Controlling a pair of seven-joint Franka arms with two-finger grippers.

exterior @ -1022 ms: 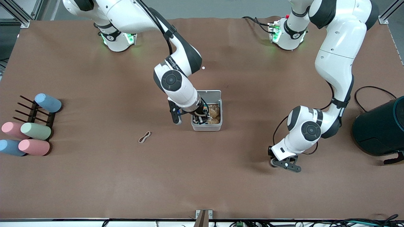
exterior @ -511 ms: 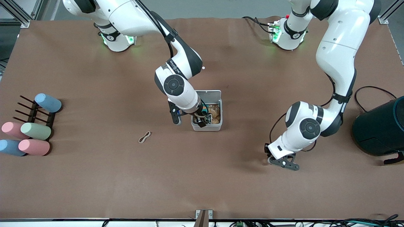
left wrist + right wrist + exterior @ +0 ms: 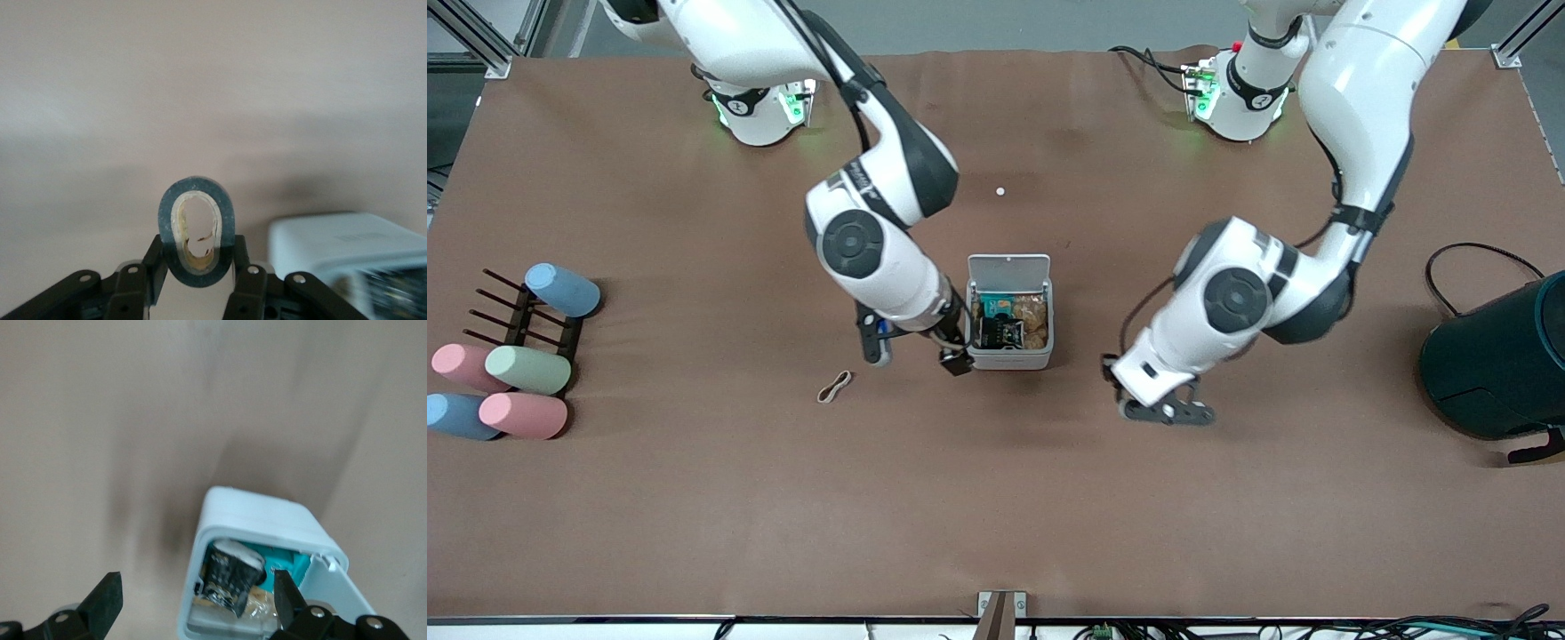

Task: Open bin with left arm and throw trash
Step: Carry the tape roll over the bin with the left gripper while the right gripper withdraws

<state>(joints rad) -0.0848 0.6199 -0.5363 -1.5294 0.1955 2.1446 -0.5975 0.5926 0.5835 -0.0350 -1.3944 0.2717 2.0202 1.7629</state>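
Note:
The white bin stands mid-table with its lid raised. A crumpled black wrapper lies inside on other packets. My right gripper is open and empty, just beside the bin toward the right arm's end. Its wrist view shows the bin and the wrapper between its spread fingers. My left gripper hovers over the table toward the left arm's end of the bin, shut on the dark tape roll, with the bin close by. The beige rubber band lies on the table.
Pastel cylinders and a black rack sit at the right arm's end. A large dark teal container with a cable stands at the left arm's end. A small white speck lies farther from the camera than the bin.
My right gripper came up out of the bin and shifted toward the right arm's end; the black wrapper now shows in the bin. My left gripper moved toward the bin.

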